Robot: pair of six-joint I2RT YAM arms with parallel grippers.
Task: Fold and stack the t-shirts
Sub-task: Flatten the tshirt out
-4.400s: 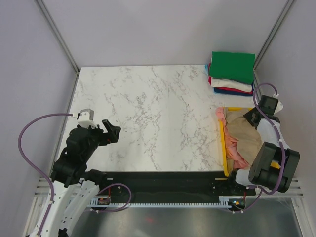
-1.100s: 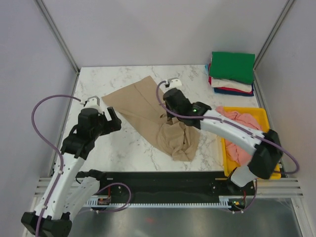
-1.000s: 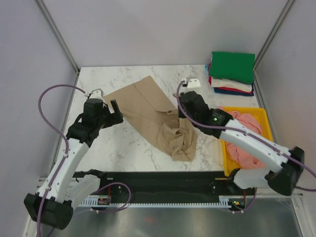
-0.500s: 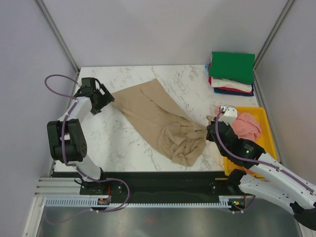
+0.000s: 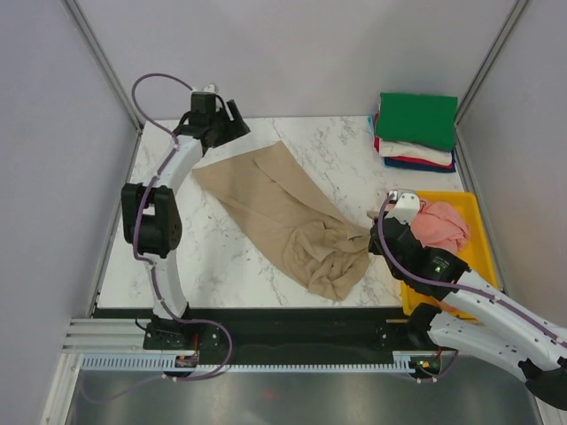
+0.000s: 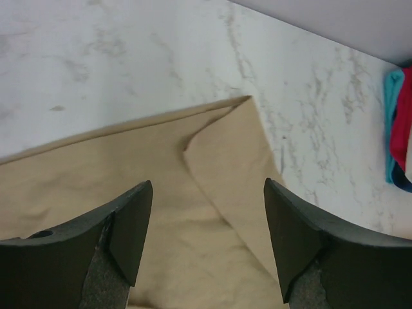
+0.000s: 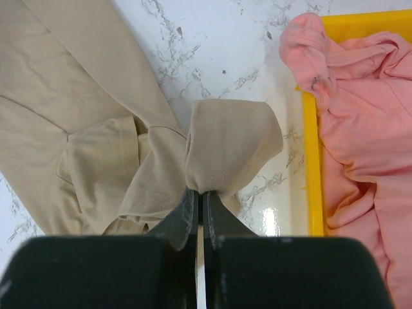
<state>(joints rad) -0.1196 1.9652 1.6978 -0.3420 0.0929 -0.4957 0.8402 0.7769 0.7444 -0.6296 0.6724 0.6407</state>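
A tan t-shirt lies spread diagonally across the marble table, bunched at its near right end. My right gripper is shut on a fold of that bunched end, just left of the yellow tray; its jaws pinch the cloth tight. Over the shirt's far left corner hovers my left gripper, open, with nothing between its fingers. A pink t-shirt lies crumpled in the tray. Folded t-shirts, green on top, form a stack at the back right.
The yellow tray stands at the right edge of the table, close to my right gripper. The stack's blue and red edges show at the right of the left wrist view. Grey walls enclose the table.
My left arm has swung from the shirt's left edge to the far back of the table, above the shirt's far corner. The right gripper keeps hold of the tan shirt beside the tray.
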